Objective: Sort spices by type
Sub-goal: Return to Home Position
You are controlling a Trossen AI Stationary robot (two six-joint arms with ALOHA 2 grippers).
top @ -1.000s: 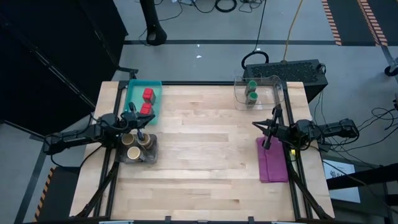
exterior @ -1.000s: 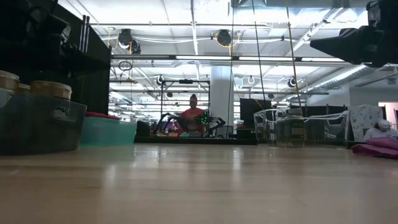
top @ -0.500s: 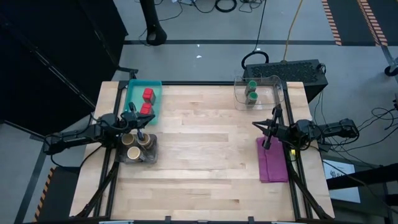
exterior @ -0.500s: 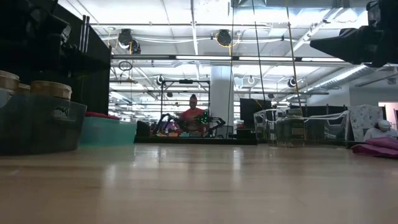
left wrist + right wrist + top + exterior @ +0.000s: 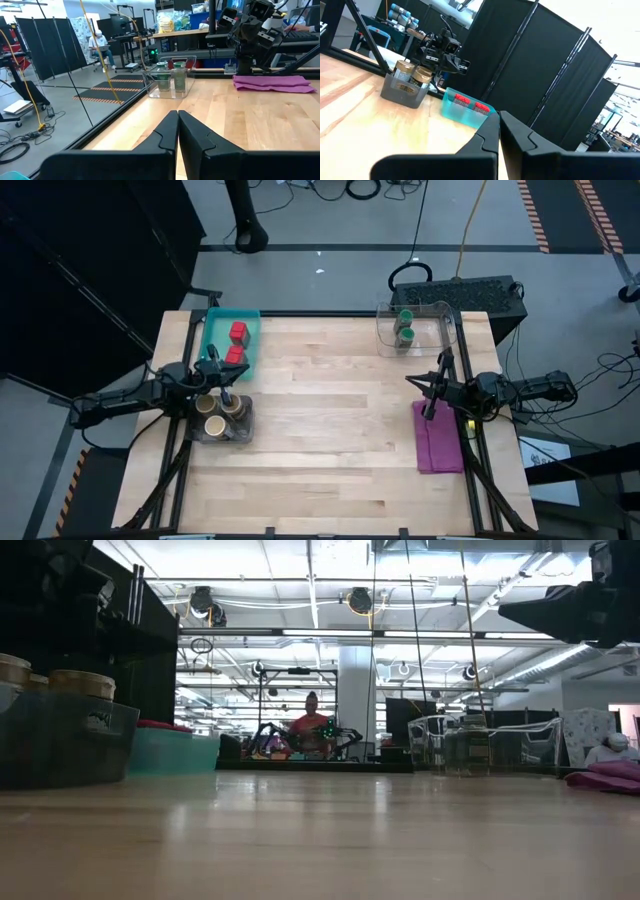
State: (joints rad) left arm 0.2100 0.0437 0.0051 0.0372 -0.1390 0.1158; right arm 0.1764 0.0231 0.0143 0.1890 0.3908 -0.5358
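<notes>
Two red blocky spices (image 5: 236, 343) stand in the teal tray (image 5: 216, 340) at the far left. Three tan cylinders with cream tops (image 5: 218, 413) stand in a clear bin (image 5: 246, 423) just nearer. Two green-lidded jars (image 5: 404, 326) stand in a clear bin (image 5: 385, 333) at the far right. My left gripper (image 5: 227, 394) hovers shut over the tan jars' bin, pointing level across the table (image 5: 177, 118). My right gripper (image 5: 431, 406) hovers shut above the far end of the purple cloth (image 5: 440, 438), with nothing between its fingers (image 5: 498, 120).
The bare wooden tabletop (image 5: 330, 420) lies between the two arms. Black frame rails (image 5: 470, 470) run along the left and right edges. Beyond the far edge stand a dark box (image 5: 470, 295) and cables on the floor. A person (image 5: 312, 725) sits far off in the room.
</notes>
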